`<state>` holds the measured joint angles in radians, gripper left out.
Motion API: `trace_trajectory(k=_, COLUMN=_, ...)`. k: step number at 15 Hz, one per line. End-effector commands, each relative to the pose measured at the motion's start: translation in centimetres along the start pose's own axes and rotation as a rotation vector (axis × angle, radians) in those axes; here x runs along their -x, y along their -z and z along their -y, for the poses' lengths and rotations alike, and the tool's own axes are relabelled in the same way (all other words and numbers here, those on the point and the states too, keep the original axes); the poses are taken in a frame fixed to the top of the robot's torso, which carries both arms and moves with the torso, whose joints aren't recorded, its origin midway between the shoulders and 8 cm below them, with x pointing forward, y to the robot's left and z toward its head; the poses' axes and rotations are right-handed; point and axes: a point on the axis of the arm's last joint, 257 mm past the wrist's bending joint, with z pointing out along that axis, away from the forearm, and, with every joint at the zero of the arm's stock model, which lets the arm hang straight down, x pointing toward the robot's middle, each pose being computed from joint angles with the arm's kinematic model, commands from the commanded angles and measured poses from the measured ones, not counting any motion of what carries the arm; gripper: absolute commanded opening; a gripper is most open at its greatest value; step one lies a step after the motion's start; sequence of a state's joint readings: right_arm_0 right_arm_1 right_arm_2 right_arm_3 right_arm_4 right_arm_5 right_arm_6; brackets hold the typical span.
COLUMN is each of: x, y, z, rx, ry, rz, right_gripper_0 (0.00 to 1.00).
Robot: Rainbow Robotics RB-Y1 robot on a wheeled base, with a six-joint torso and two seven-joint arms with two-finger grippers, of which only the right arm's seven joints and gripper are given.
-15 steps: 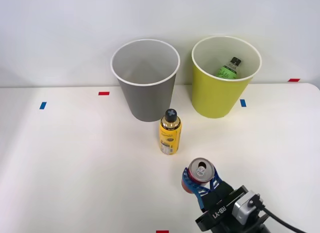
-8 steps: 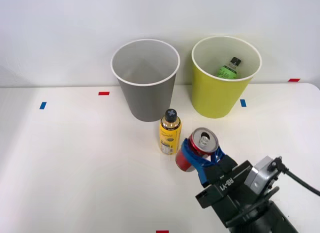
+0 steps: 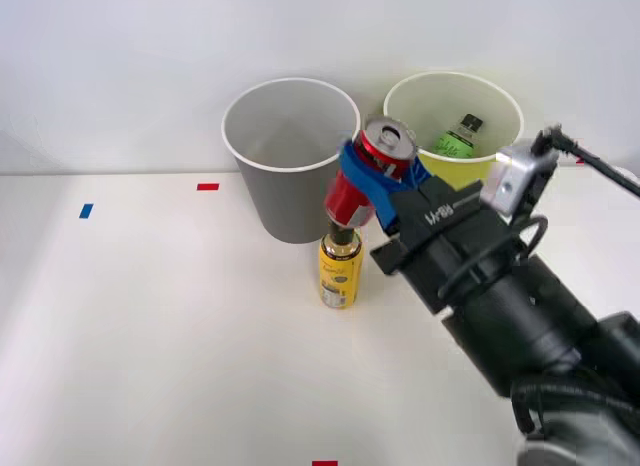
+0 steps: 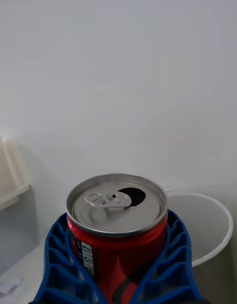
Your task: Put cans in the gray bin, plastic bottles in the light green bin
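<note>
My right gripper (image 3: 366, 179) is shut on the red can (image 3: 366, 168), holding it upright in the air above the yellow bottle, to the right of the gray bin (image 3: 290, 166) and level with its rim. In the right wrist view the can (image 4: 116, 225) sits between the blue ribbed fingers (image 4: 61, 264), silver top and open pull-tab hole showing, with the gray bin's white rim (image 4: 217, 230) behind it. The light green bin (image 3: 440, 191) stands behind my arm and holds a green-labelled plastic bottle (image 3: 457, 136).
A yellow bottle with a black cap (image 3: 340, 268) stands on the white table in front of the gray bin, directly under the held can. Small red and blue tape marks (image 3: 207, 187) dot the table. The wall rises just behind the bins.
The right gripper has lifted the red can from low near the table's front up and back, past the yellow bottle, to rim height beside the gray bin.
</note>
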<state>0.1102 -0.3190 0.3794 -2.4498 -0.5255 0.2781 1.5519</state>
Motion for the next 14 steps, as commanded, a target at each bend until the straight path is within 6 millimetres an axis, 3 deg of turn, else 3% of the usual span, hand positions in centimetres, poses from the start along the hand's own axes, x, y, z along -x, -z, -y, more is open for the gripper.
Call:
trace_trajectory(k=1, x=0.8, y=-5.3, z=1.3, rx=0.019, ry=-0.047, rz=0.048, right_gripper_0=0.00)
trace_trajectory(k=6, x=-0.7, y=-14.1, z=4.1, rx=0.014, ry=-0.027, rz=0.102, right_gripper_0=0.00)
trace_trajectory(k=9, x=-1.8, y=-18.2, z=5.5, rx=0.012, ry=0.008, rz=0.077, right_gripper_0=0.00)
trace_trajectory(k=12, x=-2.4, y=-20.4, z=6.4, rx=0.009, ry=0.048, rz=0.043, right_gripper_0=0.00)
trace_trajectory(k=14, x=-3.1, y=-20.3, z=6.2, rx=0.028, ry=0.084, rz=0.016, right_gripper_0=0.00)
